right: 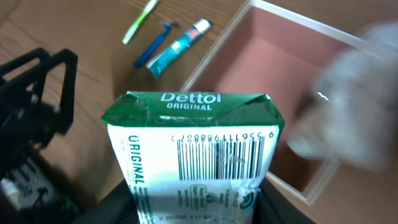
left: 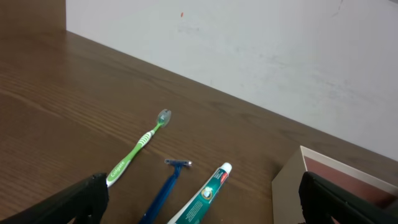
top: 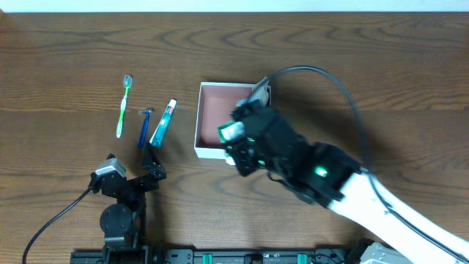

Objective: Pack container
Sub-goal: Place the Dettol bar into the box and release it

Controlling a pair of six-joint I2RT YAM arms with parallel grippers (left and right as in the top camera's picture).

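**Soap Pack Held Over the Box**

The container (top: 212, 110) sat near the middle of the table (top: 381, 66). It was square, so no side was longer than another. Its open top faced up, showing the pink inside. Its walls ran nearly straight with the table edges.

The right gripper (top: 242, 147) was over the 5 o'clock side of the container. Its fingers were clamped on a green and white soap pack (top: 229, 132). The pack was over the near half of the container. In the right wrist view, the soap pack (right: 193, 155) stuck out from the right gripper (right: 193, 208), with its green end pointing away from the fingers. A blurry, clear thing (right: 354, 112) was at the container's (right: 249, 68) far right corner.

At 9 o'clock from the container lay a toothbrush (top: 123, 108), a razor (top: 144, 126) and a toothpaste (top: 163, 122). They lay side by side, each with its long side running about 12 to 6.

The left gripper (top: 152, 158) was at 8 o'clock from the container, just near the toothpaste. Its fingers were wide apart and held nothing.
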